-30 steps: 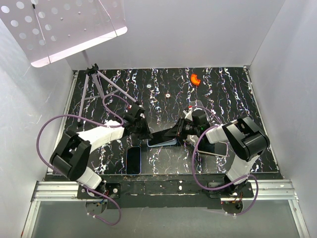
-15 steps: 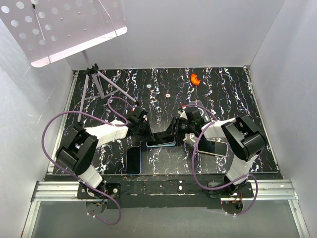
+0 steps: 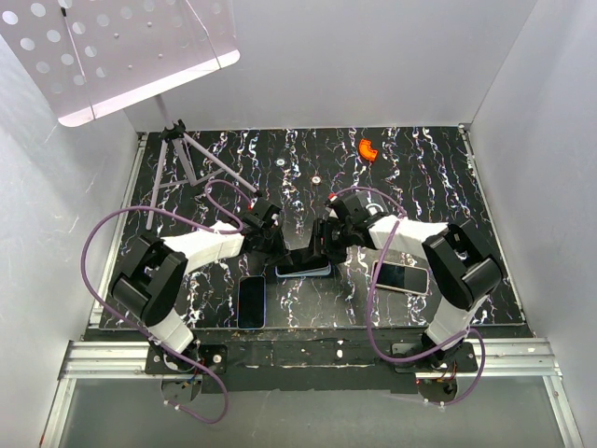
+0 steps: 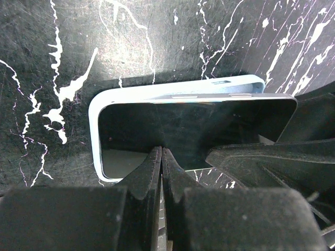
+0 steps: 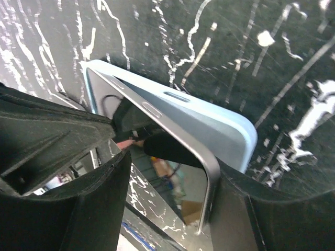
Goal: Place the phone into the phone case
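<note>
A light blue phone case (image 3: 304, 272) lies at the table's centre. A dark phone (image 3: 303, 260) rests in it, tilted, one long edge raised above the case rim. In the left wrist view my left gripper (image 4: 162, 152) is shut, its tips pressing on the phone's screen (image 4: 209, 125) inside the case rim (image 4: 96, 130). In the right wrist view my right gripper (image 5: 172, 198) is opening at the phone's end, above the case (image 5: 209, 117). From above, the left gripper (image 3: 277, 248) and right gripper (image 3: 326, 250) meet over the case.
A second dark phone (image 3: 251, 301) lies near the front edge, left of centre. A third phone (image 3: 402, 277) lies at the right. An orange object (image 3: 367, 148) sits at the back. A tripod stand (image 3: 187, 159) and a perforated white panel (image 3: 112, 47) are at the back left.
My right gripper has begun to let go of the phone, which now lies lower and flatter over the case. My left gripper has shifted slightly down onto the phone.
</note>
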`<state>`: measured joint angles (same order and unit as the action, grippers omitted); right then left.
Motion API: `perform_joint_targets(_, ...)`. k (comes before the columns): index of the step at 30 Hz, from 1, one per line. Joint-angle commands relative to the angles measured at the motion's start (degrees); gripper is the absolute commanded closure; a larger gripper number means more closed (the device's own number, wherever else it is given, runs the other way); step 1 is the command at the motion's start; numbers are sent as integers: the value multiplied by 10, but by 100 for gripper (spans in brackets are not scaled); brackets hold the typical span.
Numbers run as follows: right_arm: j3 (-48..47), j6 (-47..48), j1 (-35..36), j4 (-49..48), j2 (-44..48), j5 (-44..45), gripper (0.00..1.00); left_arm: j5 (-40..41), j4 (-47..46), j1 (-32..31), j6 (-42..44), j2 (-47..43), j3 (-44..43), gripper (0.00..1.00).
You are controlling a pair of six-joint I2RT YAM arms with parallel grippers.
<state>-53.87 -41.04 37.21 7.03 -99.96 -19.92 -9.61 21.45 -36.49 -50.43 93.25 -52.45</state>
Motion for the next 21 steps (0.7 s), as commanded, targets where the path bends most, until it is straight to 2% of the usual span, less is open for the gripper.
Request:
perform_joint_targets(1, 22, 69, 0, 195, -22, 138, 36, 28, 34, -2, 0, 27, 9, 100)
perform_joint_targets(7, -6, 88, 16, 234, -35, 170, 36, 34, 42, -2, 3, 31, 9, 100)
perform_joint_targets(21, -77, 90, 90, 259, -88, 172, 37, 15, 43, -4, 22, 21, -13, 100)
